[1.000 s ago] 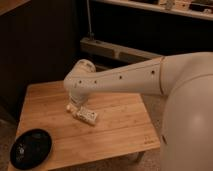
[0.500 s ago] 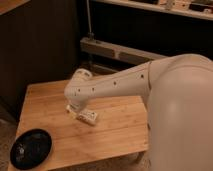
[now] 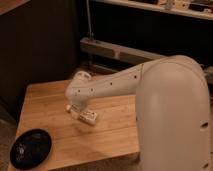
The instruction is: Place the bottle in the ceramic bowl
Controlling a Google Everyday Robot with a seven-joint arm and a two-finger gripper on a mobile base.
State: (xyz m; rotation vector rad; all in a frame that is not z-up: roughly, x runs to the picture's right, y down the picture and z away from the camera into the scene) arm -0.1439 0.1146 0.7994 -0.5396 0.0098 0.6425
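Camera view: my gripper (image 3: 75, 106) is over the bottle (image 3: 88, 116), which lies on its side midway across the table (image 3: 114, 132); whether it grips I cannot tell. A loose hold could drop or roll the bottle short of the ceramic bowl (image 3: 31, 148), near left.

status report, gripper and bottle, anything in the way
Gripper over the bottle on the table, whether gripping can't tell. Bottle lying flat, not in the ceramic bowl. Bowl at near corner, nothing seen between them.

Wht arm (image 3: 117, 82), dk screw dots; hand (image 3: 77, 106) at tip
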